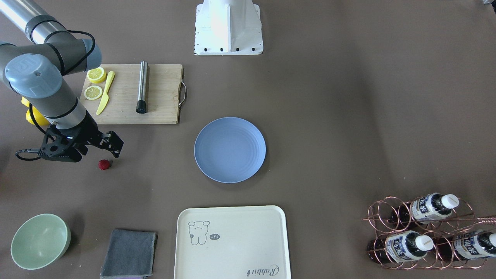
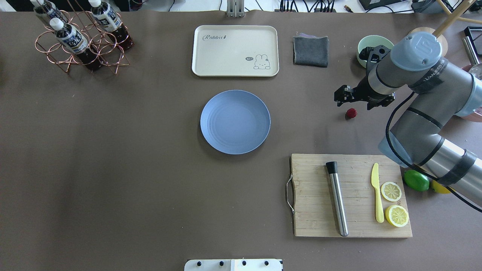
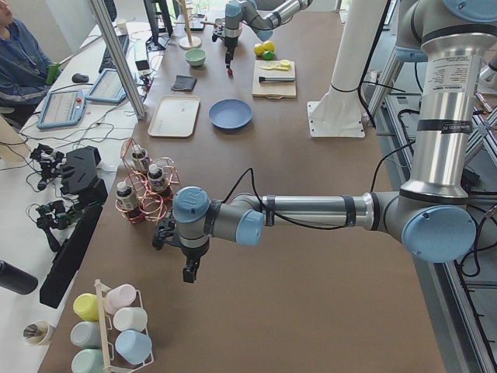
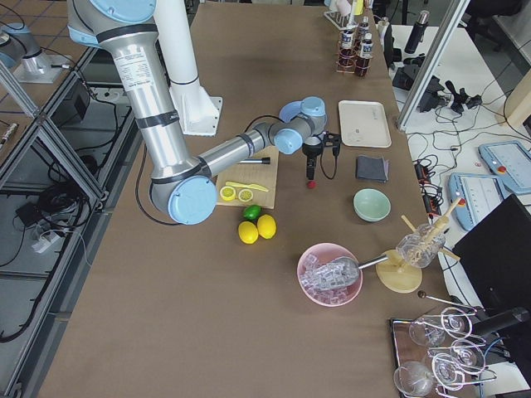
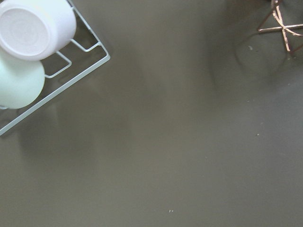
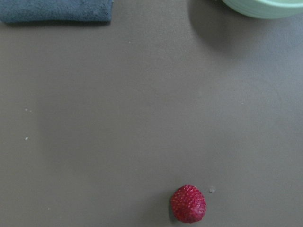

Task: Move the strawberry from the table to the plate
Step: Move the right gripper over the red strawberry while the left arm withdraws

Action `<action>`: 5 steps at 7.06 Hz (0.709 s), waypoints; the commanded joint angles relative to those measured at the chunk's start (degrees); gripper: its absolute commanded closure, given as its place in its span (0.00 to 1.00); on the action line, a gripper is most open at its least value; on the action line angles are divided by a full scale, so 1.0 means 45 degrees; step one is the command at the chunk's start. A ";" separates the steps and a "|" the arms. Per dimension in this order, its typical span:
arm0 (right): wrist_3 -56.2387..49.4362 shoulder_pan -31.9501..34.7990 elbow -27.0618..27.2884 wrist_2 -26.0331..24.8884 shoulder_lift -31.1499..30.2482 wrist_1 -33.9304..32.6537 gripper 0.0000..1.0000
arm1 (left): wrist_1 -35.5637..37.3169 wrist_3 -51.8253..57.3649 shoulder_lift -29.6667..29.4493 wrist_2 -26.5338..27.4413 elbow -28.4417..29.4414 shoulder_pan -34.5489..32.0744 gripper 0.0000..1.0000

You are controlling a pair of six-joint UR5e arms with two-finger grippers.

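Near the small bumpy dark red strawberry [image 1: 104, 164] on the brown-grey table [image 1: 348, 116] hangs the right gripper [image 1: 115, 152]. It is open, but I cannot tell if the left gripper [image 3: 189, 273] is apart or together. The cream rectangular tray [image 1: 240, 248] says "Rabbit".

Right arm stretched out, right gripper [image 2: 340, 98] aimed downward, jaws wide open. Left arm likewise, left gripper [image 3: 189, 273] aimed downward, gap unreadable.

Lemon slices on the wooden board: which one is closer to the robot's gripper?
The thin, flat slice. The thicker half lemon sits behind it, farther from the right gripper.
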 commanded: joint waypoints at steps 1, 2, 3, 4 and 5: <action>-0.0049 -0.0098 -0.0834 -0.0026 -0.0021 0.0850 0.12 | 0.0086 0.0009 0.0015 -0.0005 -0.0012 -0.0012 0.01; 0.0067 -0.0099 -0.1535 -0.0046 -0.0119 0.2173 0.16 | 0.0086 0.0009 0.0015 0.0015 0.0084 0.0007 0.01; 0.0107 -0.0099 -0.1658 -0.0046 -0.0120 0.2379 0.18 | 0.0086 0.0009 -0.0004 0.0015 0.0046 0.0008 0.01; 0.0107 -0.0099 -0.1640 -0.0046 -0.0139 0.2381 0.22 | 0.0086 0.0009 -0.0004 0.0015 0.0065 0.0008 0.01; 0.0126 -0.0137 -0.1640 -0.0084 -0.0159 0.2381 0.31 | 0.0086 0.0009 0.0015 0.0015 0.0085 0.0008 0.01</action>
